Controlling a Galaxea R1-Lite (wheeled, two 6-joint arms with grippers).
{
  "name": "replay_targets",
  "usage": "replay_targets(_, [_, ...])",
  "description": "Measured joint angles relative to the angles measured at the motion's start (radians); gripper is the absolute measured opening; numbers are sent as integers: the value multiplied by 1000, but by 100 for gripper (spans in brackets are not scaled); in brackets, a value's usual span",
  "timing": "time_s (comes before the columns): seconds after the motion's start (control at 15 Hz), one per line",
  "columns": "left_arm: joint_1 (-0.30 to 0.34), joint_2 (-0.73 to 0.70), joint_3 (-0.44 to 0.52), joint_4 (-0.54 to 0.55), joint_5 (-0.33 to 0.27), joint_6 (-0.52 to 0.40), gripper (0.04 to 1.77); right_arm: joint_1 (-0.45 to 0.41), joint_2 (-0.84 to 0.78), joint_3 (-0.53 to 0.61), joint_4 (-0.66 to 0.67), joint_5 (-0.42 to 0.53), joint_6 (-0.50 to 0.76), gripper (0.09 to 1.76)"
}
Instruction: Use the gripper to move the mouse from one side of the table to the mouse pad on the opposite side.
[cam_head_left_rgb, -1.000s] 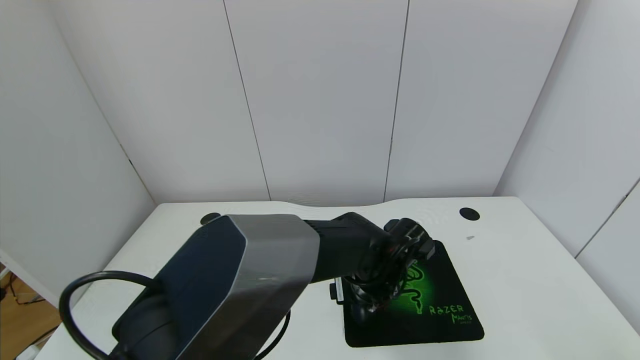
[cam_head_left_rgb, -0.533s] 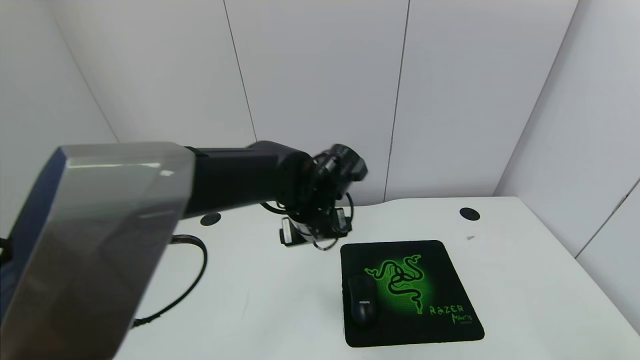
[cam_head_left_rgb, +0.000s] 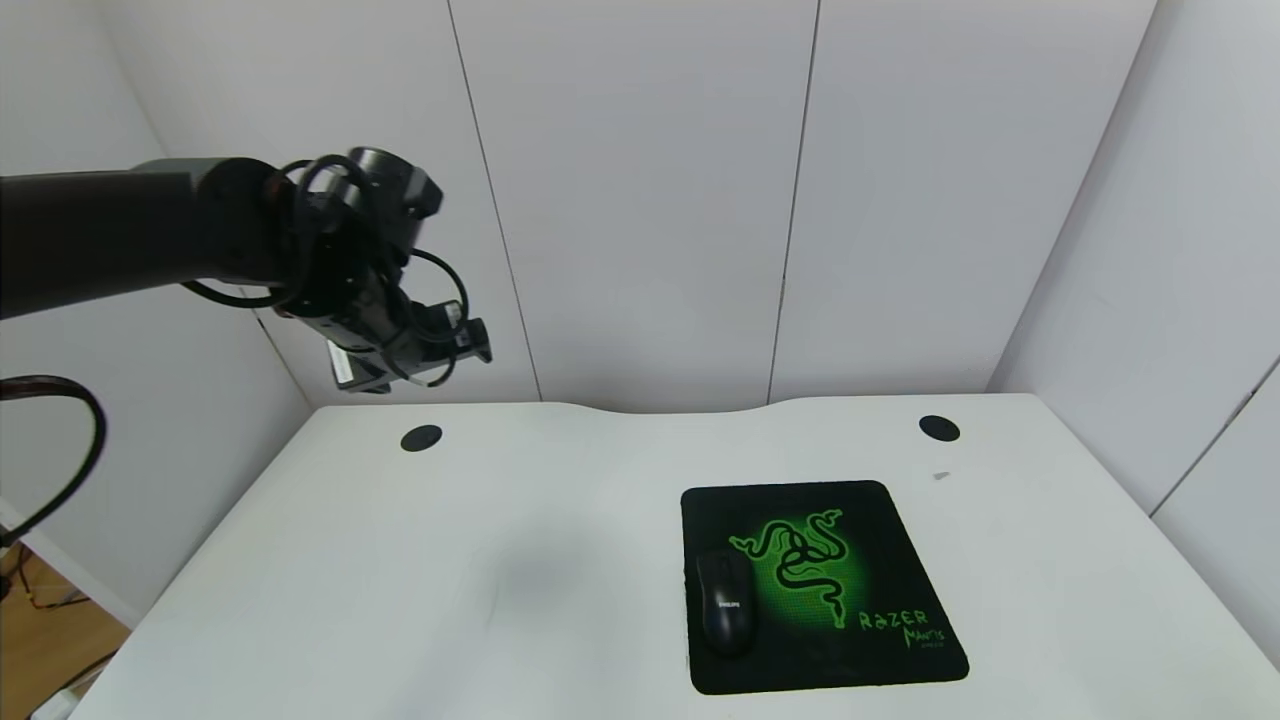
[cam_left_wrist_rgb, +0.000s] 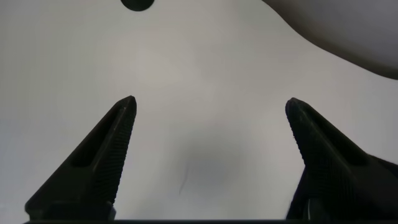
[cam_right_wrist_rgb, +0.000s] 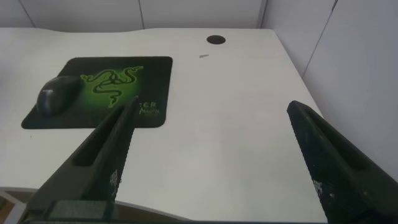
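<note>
Black mouse already lies on the mouse pad, well below and to the right of the raised, spread, empty left hand, so nothing seems left to do on the desk

One mouse sitting on one mouse pad, both lying on one white bench. Two black cable grommets showing. Two grippers showing: left gripper, right gripper, four pointed fingers total.

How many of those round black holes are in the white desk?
2 show: one grommet near the far left corner, below the raised left gripper, the other grommet near the far right corner.
</note>
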Motion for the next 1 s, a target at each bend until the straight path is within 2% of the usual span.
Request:
replay_targets(0.2, [117,-113,168,-153,-71,137,171,0,0,0,0,0,0,171])
replay_targets(0.47, [260,-310,469,-426,-243,336,171,0,0,0,0,0,0,171])
replay_targets(0.6, [323,-428,583,-478,-314,398,171,0,0,0,0,0,0,171])
replay_targets(0.8, [395,-604,711,-496,-390,466,172,0,0,0,0,0,0,171])
replay_targets(1.0, [437,-784,817,-494,-453,509,172,0,0,0,0,0,0,171])
